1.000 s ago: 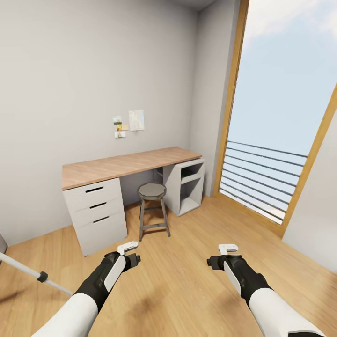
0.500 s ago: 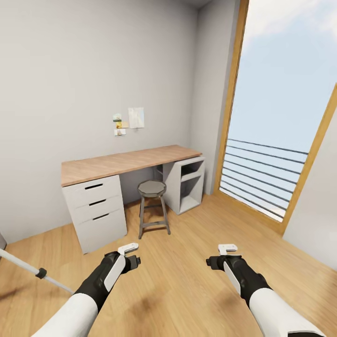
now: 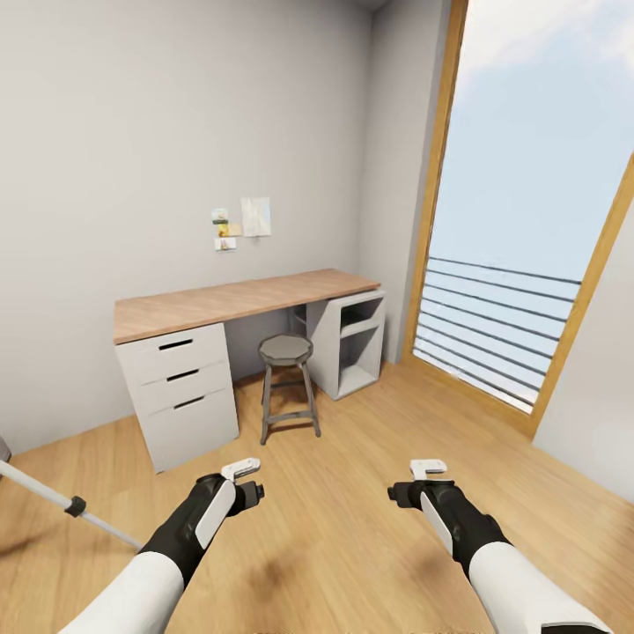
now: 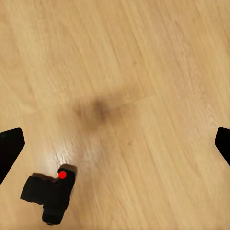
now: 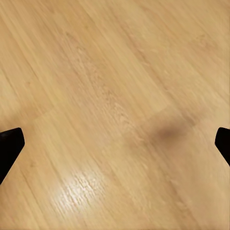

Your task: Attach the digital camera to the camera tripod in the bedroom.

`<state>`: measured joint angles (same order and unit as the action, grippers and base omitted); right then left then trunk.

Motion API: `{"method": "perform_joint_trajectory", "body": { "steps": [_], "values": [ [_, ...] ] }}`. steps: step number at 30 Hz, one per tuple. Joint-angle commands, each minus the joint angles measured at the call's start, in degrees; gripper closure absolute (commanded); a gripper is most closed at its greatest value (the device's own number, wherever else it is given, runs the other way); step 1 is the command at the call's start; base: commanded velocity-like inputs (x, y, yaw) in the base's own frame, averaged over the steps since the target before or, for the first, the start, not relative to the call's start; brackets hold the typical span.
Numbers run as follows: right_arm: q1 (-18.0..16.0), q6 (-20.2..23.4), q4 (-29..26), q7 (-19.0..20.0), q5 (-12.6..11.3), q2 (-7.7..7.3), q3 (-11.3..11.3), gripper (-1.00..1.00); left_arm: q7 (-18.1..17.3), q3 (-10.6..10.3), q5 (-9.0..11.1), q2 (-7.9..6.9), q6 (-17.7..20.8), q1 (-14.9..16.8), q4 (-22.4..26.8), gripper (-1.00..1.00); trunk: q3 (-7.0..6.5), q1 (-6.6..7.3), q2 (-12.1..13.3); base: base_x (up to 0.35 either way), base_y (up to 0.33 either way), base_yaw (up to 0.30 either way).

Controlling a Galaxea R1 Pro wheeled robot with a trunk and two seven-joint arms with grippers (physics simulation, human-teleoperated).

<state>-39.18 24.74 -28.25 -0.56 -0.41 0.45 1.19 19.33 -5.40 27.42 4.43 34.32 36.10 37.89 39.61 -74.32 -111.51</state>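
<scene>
Two grippers, left [image 3: 249, 480] and right [image 3: 421, 482], hover wide open and empty over the floor [image 3: 352, 528]; the camera [image 4: 50, 194] lies below the left one, awaiting pickup, tripod [image 3: 66, 504] leg nearby.

The head camera's view drifts, so the desk [image 3: 238, 304], the stool [image 3: 286, 350] and the wall notes [image 3: 239, 224] sit a little higher in the head view than a second ago, and the tripod leg [image 3: 66, 504] slides slightly higher toward its left edge.
</scene>
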Motion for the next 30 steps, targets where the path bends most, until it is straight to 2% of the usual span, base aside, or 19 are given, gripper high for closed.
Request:
{"method": "perform_joint_trajectory", "body": {
  "steps": [1, 13, 30],
  "values": [
    [0.0, 0.3, -0.1, -0.1, 0.0, -0.01, 0.1, -1.0, 0.5, -0.1, 0.6, -0.03, 0.1, 0.0, 0.1, -1.0, 0.25, -0.22, -0.4, 0.0, 0.0, 0.0],
    [0.0, 0.4, 0.0, -0.1, 0.0, -0.08, 0.0, -1.0, 0.5, 2.2, 0.6, -0.03, 0.1, 0.0, 0.0, -1.0, 2.4, -2.85, -5.3, 0.0, 0.0, 0.0],
    [0.0, 0.5, -0.1, -0.1, 0.0, -0.1, 0.0, -1.0, 1.5, 2.2, 0.5, -0.11, 0.1, 0.1, -0.4, -1.0, 5.45, -6.59, -12.1, 0.0, 0.0, 0.0]
  ]
}}
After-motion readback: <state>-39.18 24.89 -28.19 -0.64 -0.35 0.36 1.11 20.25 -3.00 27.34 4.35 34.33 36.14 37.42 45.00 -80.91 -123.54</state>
